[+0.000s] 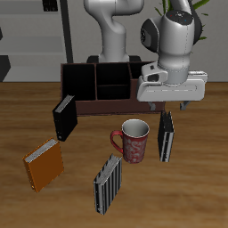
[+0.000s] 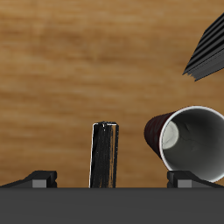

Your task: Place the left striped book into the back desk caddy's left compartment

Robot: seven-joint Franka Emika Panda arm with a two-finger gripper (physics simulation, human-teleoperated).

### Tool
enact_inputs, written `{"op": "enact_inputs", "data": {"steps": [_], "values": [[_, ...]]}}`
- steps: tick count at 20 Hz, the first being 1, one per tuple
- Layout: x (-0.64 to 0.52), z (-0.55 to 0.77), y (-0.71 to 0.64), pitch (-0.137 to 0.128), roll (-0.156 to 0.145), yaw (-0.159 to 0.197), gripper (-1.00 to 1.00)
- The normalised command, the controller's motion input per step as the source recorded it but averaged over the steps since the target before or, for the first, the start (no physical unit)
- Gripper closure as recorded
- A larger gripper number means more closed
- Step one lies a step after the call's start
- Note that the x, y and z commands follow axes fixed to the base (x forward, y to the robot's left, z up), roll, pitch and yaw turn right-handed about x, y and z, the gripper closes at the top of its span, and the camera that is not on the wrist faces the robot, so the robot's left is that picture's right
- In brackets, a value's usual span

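The left striped book (image 1: 166, 135) stands upright beside the mug, black with narrow white stripes. In the wrist view its top edge (image 2: 105, 156) shows between my fingers. My gripper (image 1: 166, 110) hangs open just above the book, not touching it; in the wrist view the gripper (image 2: 112, 180) has one fingertip (image 2: 39, 179) on each side of the book. The back desk caddy (image 1: 100, 105) is a long dark-brown organiser at the table's back. Its left compartment (image 1: 78, 82) is the large black-walled end section, far from the gripper. The other end is partly hidden by my hand.
A red patterned mug (image 1: 134, 141) (image 2: 188, 140) stands close beside the book. A paler grey-and-white striped book (image 1: 108, 183) (image 2: 210, 48) stands near the front edge. A plain black book (image 1: 64, 116) and an orange book (image 1: 43, 165) stand before the caddy's left compartment.
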Motion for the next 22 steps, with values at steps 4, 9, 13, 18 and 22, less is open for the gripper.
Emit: {"op": "enact_inputs", "data": {"steps": [4,9,13,18,22], "values": [[-0.06,-0.11,0.06,-0.038,-0.031,0.010,-1.00],[-0.02,-0.22,0.10,0.000,-0.016,-0.008,-1.00],[0.01,-0.17,0.03,-0.003,-0.011,0.012,-1.00],[0.04,-0.28,-0.03,0.027,-0.013,-0.008,-1.00],[0.00,-0.23,0.03,0.021,-0.013,-0.016,-1.00]]}}
